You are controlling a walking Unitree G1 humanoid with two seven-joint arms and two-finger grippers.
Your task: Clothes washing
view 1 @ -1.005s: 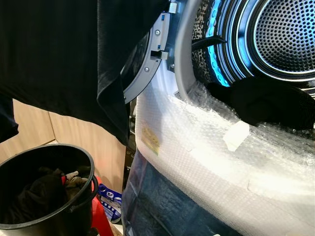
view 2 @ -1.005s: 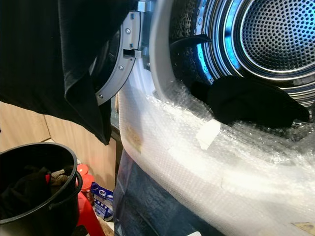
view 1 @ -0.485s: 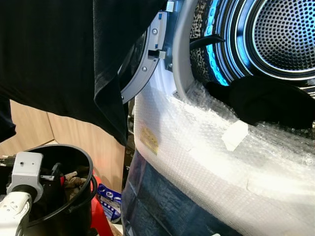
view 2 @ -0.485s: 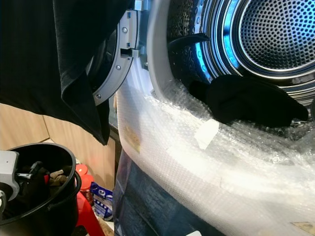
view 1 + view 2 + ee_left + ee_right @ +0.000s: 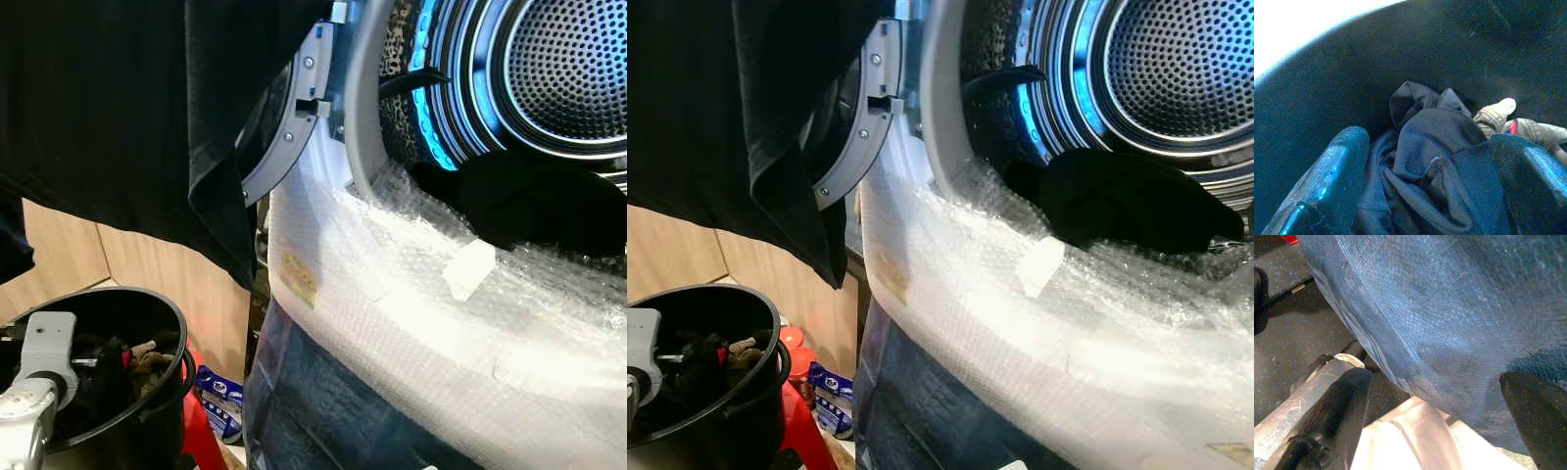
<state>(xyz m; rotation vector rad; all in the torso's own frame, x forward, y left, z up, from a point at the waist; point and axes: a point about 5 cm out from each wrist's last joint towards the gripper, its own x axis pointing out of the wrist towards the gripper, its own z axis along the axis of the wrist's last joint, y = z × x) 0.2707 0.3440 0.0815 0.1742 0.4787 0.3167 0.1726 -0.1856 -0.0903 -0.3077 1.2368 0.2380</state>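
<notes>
Black bucket (image 5: 147, 411): left gripper (image 5: 1430, 196) spread wide over dark clothes (image 5: 1425, 147) inside; right gripper (image 5: 1440, 421) wide apart beside the bubble-wrapped washer (image 5: 411, 294).

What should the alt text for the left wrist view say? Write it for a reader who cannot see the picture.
The left gripper reaches into a black bucket, its two open fingers either side of a crumpled dark garment. A beige piece of clothing with a bit of red lies beside the dark garment against the bucket's wall.
</notes>
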